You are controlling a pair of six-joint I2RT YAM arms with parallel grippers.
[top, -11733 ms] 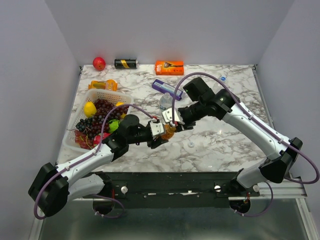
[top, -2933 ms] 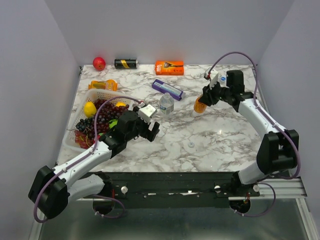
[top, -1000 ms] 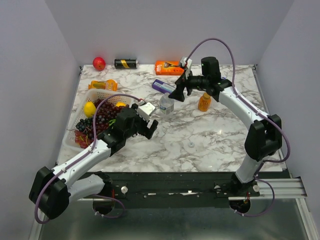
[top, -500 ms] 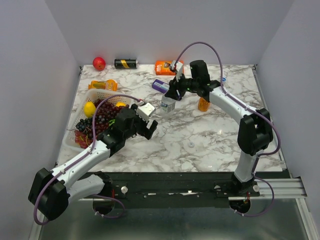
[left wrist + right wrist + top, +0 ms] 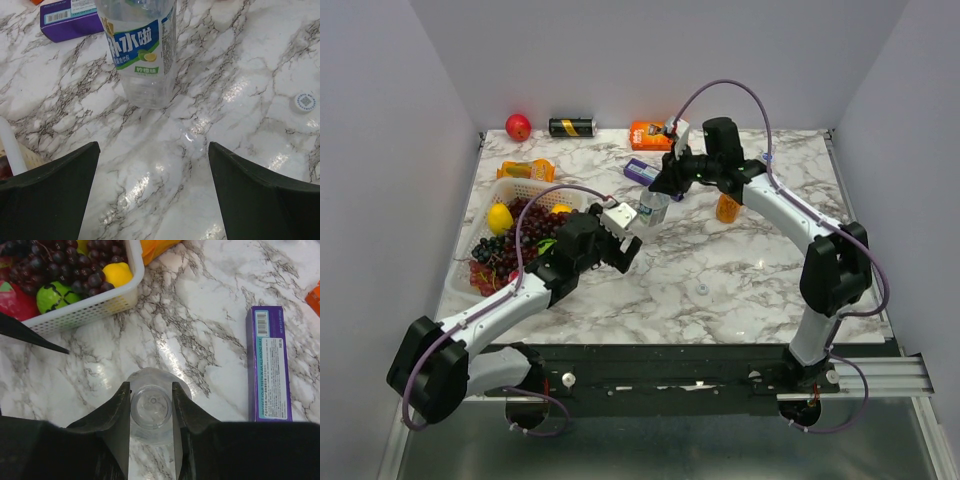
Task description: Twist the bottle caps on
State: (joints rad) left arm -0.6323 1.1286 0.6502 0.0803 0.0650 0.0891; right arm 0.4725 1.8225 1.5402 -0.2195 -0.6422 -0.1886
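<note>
A clear bottle (image 5: pixel 653 208) with a pale label stands upright at mid-table, its mouth uncapped. From above, my right gripper (image 5: pixel 661 186) is shut on its neck; in the right wrist view the jaws press both sides of the open mouth (image 5: pixel 151 409). Just to the bottle's near left, my left gripper (image 5: pixel 623 236) is open and holds nothing. In the left wrist view the bottle (image 5: pixel 142 50) stands ahead of the spread fingers (image 5: pixel 55 190). A whitish cap (image 5: pixel 701 289) (image 5: pixel 305 101) lies on the marble. A short orange bottle (image 5: pixel 727 208) stands right of the clear one.
A white basket (image 5: pixel 521 185) of grapes and fruit sits at the left. A purple box (image 5: pixel 643 171) (image 5: pixel 269 365) lies just behind the bottle. At the back are an orange box (image 5: pixel 653 134), a black can (image 5: pixel 572 127) and a red fruit (image 5: pixel 518 126).
My right gripper swung left from the orange bottle, came down over the clear bottle and shut on its neck. The left gripper edged a little toward the bottle, still open.
</note>
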